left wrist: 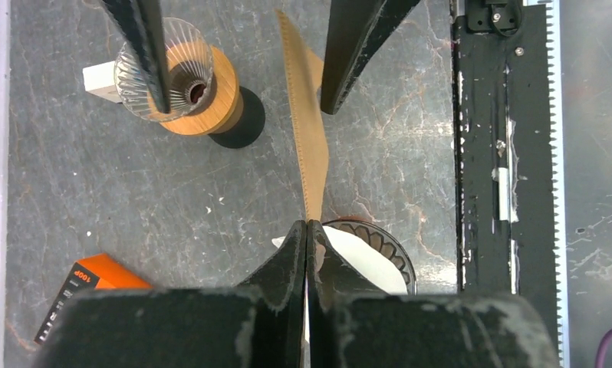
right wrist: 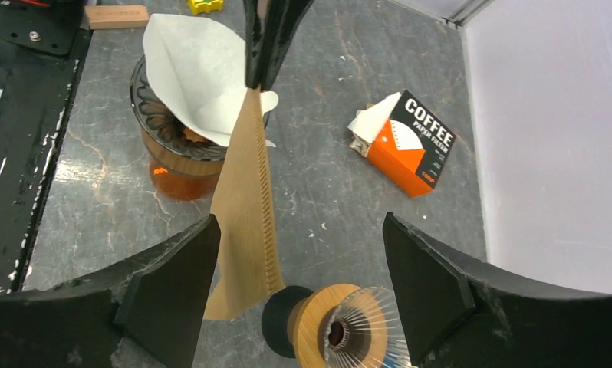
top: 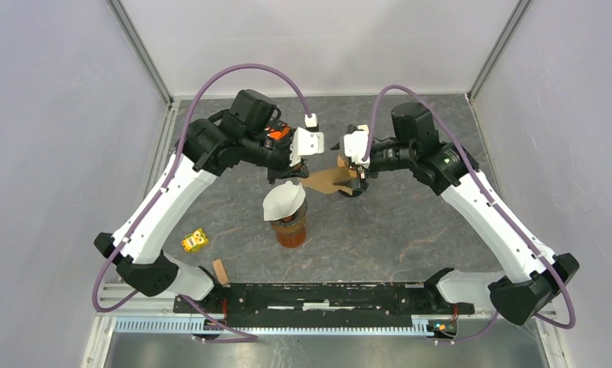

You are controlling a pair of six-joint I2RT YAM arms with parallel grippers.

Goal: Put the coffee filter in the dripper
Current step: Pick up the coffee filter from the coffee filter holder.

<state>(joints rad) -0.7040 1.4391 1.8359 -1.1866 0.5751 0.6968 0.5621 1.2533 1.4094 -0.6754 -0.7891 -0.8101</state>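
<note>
My left gripper (top: 297, 170) is shut on one tip of a brown paper coffee filter (top: 326, 182) and holds it above the table; the pinch shows in the left wrist view (left wrist: 308, 224), with the filter (left wrist: 307, 130) stretching away. My right gripper (top: 357, 175) is open; its fingers (right wrist: 172, 291) straddle the filter's other end (right wrist: 245, 207) without touching it. A glass dripper with a wooden collar (right wrist: 341, 330) stands empty below the right gripper, and also shows in the left wrist view (left wrist: 176, 80). A second dripper on an orange server (top: 289, 226) holds a white filter (top: 284, 198).
An orange coffee-filter box (right wrist: 410, 142) lies on the table behind the left gripper, also seen in the left wrist view (left wrist: 80, 287). A small yellow object (top: 195, 241) and a wooden block (top: 221, 271) lie near the front left. The black base rail (top: 318, 295) runs along the near edge.
</note>
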